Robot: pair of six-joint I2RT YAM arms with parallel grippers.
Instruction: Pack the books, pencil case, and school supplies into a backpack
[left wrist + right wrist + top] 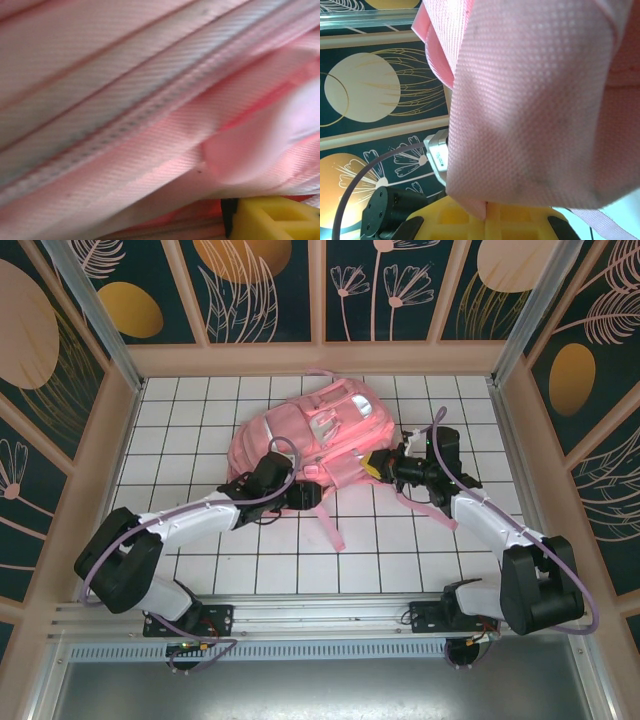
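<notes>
The backpack (310, 430) lies in the middle-far part of the white tiled table (190, 410). Its long axis runs on a slant from near-left to far-right, and its straps (332, 525) trail toward the near edge. Both arms meet it along its near side. The right gripper (383, 466) sits at the bag's near-right end. Its wrist camera shows its yellow fingers (455, 222) closed together on a fold of the bag's pink mesh-weave fabric, which rises from the pinch and hangs across the lens. This claw is therefore fully closed and has hold of the backpack itself. The left gripper (300, 493) is pressed up to the bag's near edge, left of the right one, at about the middle of the bag's length. Its wrist camera is up against pink cloth, with a zip or stitched seam (115, 135) crossing on a slant from lower left to upper right. One yellow fingertip (272, 217) shows at the bottom right, just below a loose pink fold. This claw stands part open; whether it grips anything, I cannot tell. As I judge it, the relation that matters is that the seam line lies straight ahead of the left claw while the right claw anchors the bag's right end. That leaves the left arm the better placed to work along that line, pulling against the right one's hold.
</notes>
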